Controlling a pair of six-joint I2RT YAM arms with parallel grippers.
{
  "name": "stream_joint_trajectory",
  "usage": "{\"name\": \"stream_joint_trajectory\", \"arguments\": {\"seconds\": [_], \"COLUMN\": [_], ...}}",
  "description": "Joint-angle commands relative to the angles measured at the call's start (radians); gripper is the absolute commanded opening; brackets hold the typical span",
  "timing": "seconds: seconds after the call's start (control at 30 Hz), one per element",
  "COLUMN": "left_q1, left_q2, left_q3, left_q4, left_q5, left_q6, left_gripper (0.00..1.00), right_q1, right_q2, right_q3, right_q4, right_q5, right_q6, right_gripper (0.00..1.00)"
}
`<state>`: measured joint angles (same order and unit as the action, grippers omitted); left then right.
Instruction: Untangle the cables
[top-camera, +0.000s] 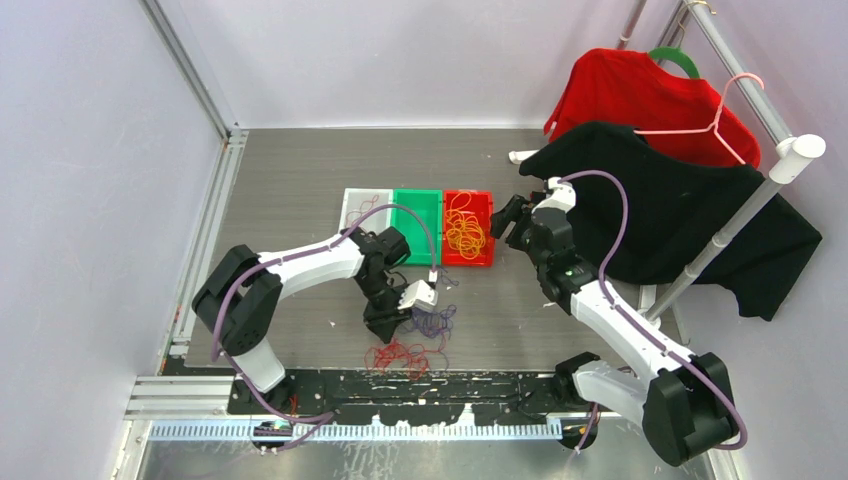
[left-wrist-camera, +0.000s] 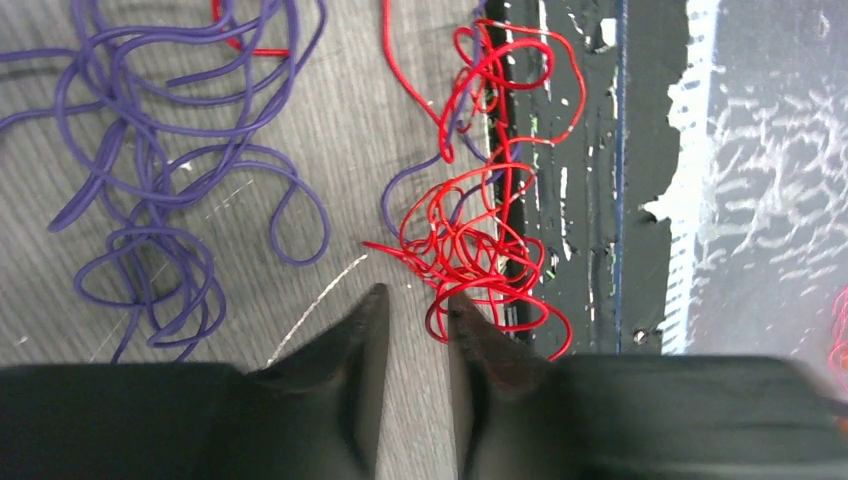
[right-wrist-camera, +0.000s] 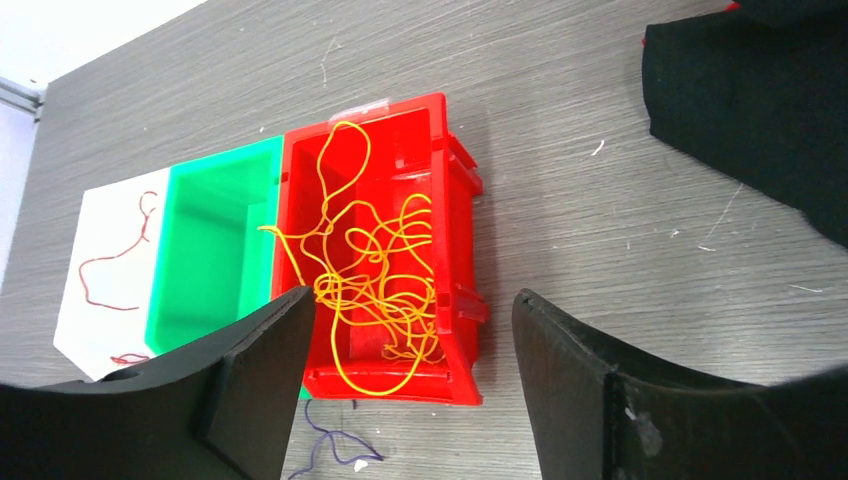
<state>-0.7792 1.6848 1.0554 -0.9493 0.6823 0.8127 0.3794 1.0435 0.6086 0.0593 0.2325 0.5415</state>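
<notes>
Purple cables and red cables lie in loose clumps on the grey table near the front edge. Orange-yellow cables fill the red bin. My left gripper hovers low over the table just short of the red clump. It is open by a narrow gap, and one red loop lies beside its right fingertip. My right gripper stands wide open just right of the red bin, holding nothing.
A green bin and a white bin holding a thin red strand stand left of the red bin. A black garment and a red garment hang on a rack at right. A black plate runs along the front edge.
</notes>
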Motion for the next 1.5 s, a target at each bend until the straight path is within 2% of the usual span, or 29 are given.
{"name": "stream_joint_trajectory", "arguments": {"seconds": [0.0,0.03,0.1,0.23,0.43,0.57,0.7,0.83,1.07,1.3,1.47], "left_q1": [-0.006,-0.005,-0.004,-0.004,0.006,0.009,0.011,0.011,0.011,0.01,0.01], "left_q2": [-0.013,-0.024,-0.06,-0.17,-0.277,-0.317,-0.327,-0.342,-0.333,-0.337,-0.34], "left_q3": [0.031,0.042,0.061,0.099,0.26,0.394,0.519,0.563,0.615,0.647,0.652], "left_q4": [0.018,0.002,-0.025,-0.071,-0.165,-0.219,-0.221,-0.179,-0.201,-0.22,-0.248], "left_q5": [-0.012,-0.016,-0.041,-0.109,-0.275,-0.366,-0.446,-0.502,-0.492,-0.447,-0.412], "left_q6": [0.007,0.006,0.002,-0.044,-0.226,-0.321,-0.409,-0.466,-0.504,-0.527,-0.524], "left_gripper": [0.18,0.1,0.01,0.0,0.0,0.0,0.0,0.0,0.0,0.0,0.0], "right_q1": [-0.002,-0.003,-0.003,-0.002,0.035,0.171,0.334,0.48,0.664,0.717,0.718], "right_q2": [-0.039,-0.044,-0.05,-0.055,-0.068,-0.08,-0.104,-0.133,-0.145,-0.02,0.045], "right_q3": [0.005,0.004,0.005,0.0,-0.001,0.032,0.036,0.017,0.007,0.065,0.069], "right_q4": [0.049,0.048,0.05,0.071,0.15,0.156,0.199,0.255,0.324,0.382,0.498], "right_q5": [-0.03,-0.036,-0.045,-0.088,-0.168,-0.138,-0.082,-0.031,0.012,0.032,0.073], "right_q6": [0.023,0.024,0.023,0.015,-0.005,-0.082,-0.149,-0.206,-0.291,-0.312,-0.316], "right_gripper": [0.76,0.75,0.73,0.74,0.82,0.9,0.92,0.93,0.94,0.93,0.91]}}
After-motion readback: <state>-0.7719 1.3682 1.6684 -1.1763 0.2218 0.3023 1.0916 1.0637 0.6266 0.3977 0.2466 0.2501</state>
